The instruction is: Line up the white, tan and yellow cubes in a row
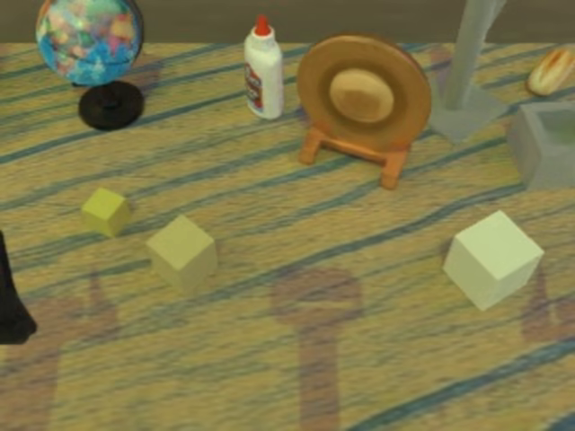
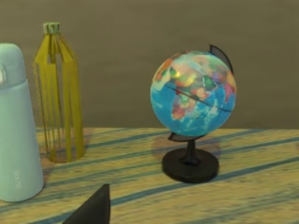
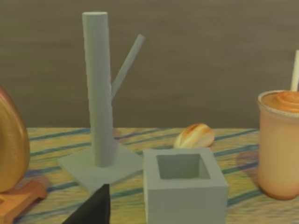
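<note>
In the top view the white cube [image 1: 492, 259] sits at the right. The tan cube [image 1: 182, 252] lies left of centre, and the small yellow cube [image 1: 106, 211] is just beyond it to the left. The cubes are apart and nothing holds them. Only a dark part of my left arm [image 1: 11, 305] shows at the left edge, short of the yellow cube. My right arm is out of the top view. Each wrist view shows one dark fingertip [image 2: 99, 207] [image 3: 99, 207] with a wide bare gap beside it and none of the cubes.
Along the back stand a globe [image 1: 88, 40], a glue bottle [image 1: 263, 70], a wooden plate on a stand [image 1: 364, 90], a grey post [image 1: 467, 81], bread [image 1: 551, 70] and a grey hollow block [image 1: 546, 144]. A pale flask [image 2: 14, 126] and a drink cup [image 3: 279, 144] show in the wrist views.
</note>
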You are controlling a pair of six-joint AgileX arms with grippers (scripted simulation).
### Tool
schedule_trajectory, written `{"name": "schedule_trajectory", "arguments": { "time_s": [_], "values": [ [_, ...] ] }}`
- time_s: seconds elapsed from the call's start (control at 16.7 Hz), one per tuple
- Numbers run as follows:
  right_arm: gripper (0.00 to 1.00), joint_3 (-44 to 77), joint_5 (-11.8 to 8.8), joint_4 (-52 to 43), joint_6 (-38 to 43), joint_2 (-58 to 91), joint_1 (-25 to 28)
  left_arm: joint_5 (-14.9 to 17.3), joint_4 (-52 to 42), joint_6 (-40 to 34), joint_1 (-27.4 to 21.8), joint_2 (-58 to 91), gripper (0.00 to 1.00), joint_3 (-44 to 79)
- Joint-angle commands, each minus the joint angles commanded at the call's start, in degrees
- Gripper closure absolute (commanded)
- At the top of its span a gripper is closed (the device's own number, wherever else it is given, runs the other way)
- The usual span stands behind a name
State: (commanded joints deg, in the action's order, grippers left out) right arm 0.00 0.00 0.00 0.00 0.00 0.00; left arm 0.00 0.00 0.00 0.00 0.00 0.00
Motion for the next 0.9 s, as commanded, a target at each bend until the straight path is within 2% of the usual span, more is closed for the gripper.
{"name": "schedule_trajectory", "arguments": {
  "time_s": [0.24,0.42,0.66,0.9],
  "values": [
    [0.0,0.0,0.0,0.0,0.0,0.0,0.0,-0.05,-1.1,0.32,-0.08,1.75,0.0,1.75],
    [0.0,0.0,0.0,0.0,0.0,0.0,0.0,-0.08,-5.57,1.66,-0.54,8.95,0.0,8.88],
    [0.0,0.0,0.0,0.0,0.0,0.0,0.0,0.03,-15.76,4.76,-1.75,26.99,0.0,24.95],
    [0.0,0.0,0.0,0.0,0.0,0.0,0.0,0.12,-28.7,8.64,-3.24,52.36,0.0,44.45]
  ]
}}
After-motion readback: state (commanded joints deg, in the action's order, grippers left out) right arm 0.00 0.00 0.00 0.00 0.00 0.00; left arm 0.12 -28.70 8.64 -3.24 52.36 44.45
